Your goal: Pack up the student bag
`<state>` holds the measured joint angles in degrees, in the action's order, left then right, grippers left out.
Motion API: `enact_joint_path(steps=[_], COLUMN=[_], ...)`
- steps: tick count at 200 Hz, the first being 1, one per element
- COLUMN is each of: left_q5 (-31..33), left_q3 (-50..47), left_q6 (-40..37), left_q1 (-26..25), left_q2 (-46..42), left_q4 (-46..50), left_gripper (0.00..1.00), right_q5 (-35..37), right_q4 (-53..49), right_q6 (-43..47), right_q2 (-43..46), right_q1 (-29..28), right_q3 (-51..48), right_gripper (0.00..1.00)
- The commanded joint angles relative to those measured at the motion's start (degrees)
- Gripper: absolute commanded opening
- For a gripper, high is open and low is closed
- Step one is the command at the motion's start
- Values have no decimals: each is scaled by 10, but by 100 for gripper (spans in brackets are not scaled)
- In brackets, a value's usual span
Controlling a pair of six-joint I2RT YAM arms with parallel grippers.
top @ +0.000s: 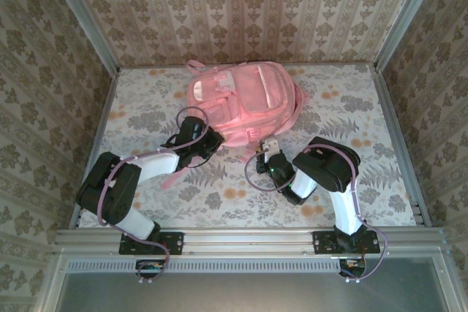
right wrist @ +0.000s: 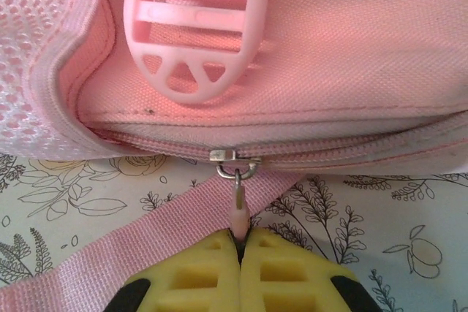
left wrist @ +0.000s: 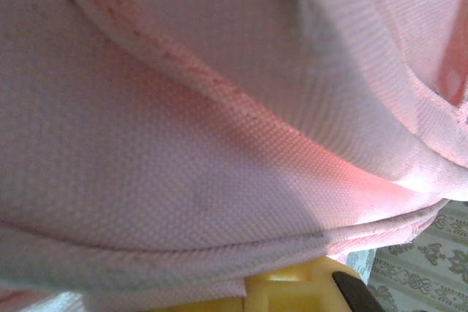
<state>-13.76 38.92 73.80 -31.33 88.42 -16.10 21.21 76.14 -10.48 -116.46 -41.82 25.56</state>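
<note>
1. Student bag (top: pixel 241 100), a large soft pink fabric backpack, lies limp toward 12 o'clock.
2. Right gripper (right wrist: pixel 240 242) clamps its small pink zipper pull (right wrist: pixel 238 210), probably the best handle.
3. Left gripper (top: pixel 199 131), at the bag's 8 o'clock: grip impossible to tell.

Even, soft light, weak shadows. Left wrist view blurred, bag (left wrist: pixel 219 107) too close, dim at 7 o'clock; right wrist sharp.

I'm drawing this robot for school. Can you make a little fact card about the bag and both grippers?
bag: pink student bag, lying on the flowery table
right gripper: shut on the zipper pull
left gripper: pressed against the bag's fabric; shut, grip unclear
buckle: pink plastic, just above the zipper
</note>
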Motion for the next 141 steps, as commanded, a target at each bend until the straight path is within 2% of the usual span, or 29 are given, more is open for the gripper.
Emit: enact_joint_path(steps=[1, 13, 88, 141], left_q5=[-12, -8, 10, 33], left_q3=[-2, 1, 18, 26], left_q6=[2, -3, -23, -40], left_q1=[8, 8, 7, 7], left_q2=[0, -6, -29, -47], left_q4=[-4, 7, 76, 122], left_gripper=[0, 0, 0, 0], right_q5=[-5, -5, -22, -37], right_q4=[-6, -21, -234, -300], right_q6=[10, 18, 65, 42], right_q2=[22, 32, 106, 149], right_q1=[3, 5, 11, 40], right_q3=[-14, -16, 37, 41], right_gripper=[3, 0, 0, 0])
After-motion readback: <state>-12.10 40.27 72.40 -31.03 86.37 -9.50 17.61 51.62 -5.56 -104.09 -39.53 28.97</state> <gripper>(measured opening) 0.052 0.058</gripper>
